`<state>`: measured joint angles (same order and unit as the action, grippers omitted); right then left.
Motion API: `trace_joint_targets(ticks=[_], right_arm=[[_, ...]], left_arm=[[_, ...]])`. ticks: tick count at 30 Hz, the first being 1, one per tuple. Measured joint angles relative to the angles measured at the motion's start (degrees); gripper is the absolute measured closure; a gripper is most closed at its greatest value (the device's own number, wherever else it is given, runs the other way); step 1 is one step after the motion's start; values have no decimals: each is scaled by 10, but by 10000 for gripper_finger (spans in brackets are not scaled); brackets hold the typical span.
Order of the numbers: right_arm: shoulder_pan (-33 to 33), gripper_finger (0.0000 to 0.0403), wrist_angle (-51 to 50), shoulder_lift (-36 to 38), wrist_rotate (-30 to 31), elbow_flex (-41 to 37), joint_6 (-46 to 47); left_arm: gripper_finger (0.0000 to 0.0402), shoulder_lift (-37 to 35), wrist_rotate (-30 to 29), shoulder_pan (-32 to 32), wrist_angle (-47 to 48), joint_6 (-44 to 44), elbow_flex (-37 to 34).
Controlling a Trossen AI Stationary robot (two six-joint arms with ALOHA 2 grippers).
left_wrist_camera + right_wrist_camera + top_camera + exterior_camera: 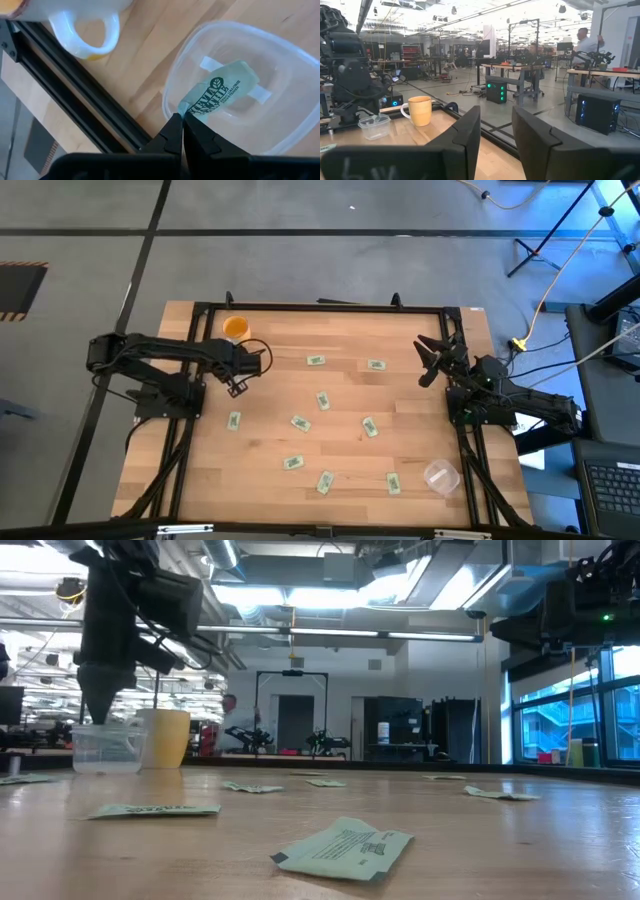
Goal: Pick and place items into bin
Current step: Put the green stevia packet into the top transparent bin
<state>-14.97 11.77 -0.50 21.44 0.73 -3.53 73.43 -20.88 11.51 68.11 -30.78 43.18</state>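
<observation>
Left gripper (183,120): jaws are pressing together on one corner of a packet (220,95), over the far-left part of the wooden table (420,410).

The held packet is a thin, flat, pale green rectangle, slightly creased, with dark green printing. It is hanging over the open mouth of the bin (167,95). Its long axis is running straight out from the fingertips across the bin's interior, with the printed face turned up toward the wrist camera. Whether its far end is touching the bin floor cannot be told.

The bin is clear, thin-walled plastic with rounded corners and a smooth rim. It is standing upright just beside the orange cup (235,328), a glossy, round mug with a loop handle.

Nine loose packets are lying flat across the middle and near part of the table, well apart and pointing different ways. One (316,361) has its long axis running across the table; another (323,399) is lying nearly lengthwise.

The table is light plank wood with visible grain, edged by a black metal frame.

Right gripper (495,135): jaws are standing partly open, gripping nothing, at the far-right side of the table.
</observation>
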Motion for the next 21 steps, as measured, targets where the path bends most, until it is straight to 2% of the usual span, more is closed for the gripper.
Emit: trace_joint_targets(ticks=[17, 21], right_arm=[[0, 287, 0, 0, 0, 0, 0], [0, 287, 0, 0, 0, 0, 0]], left_arm=[[346, 0, 9, 0, -4, 6, 0], [337, 0, 12, -1, 21, 22, 18]])
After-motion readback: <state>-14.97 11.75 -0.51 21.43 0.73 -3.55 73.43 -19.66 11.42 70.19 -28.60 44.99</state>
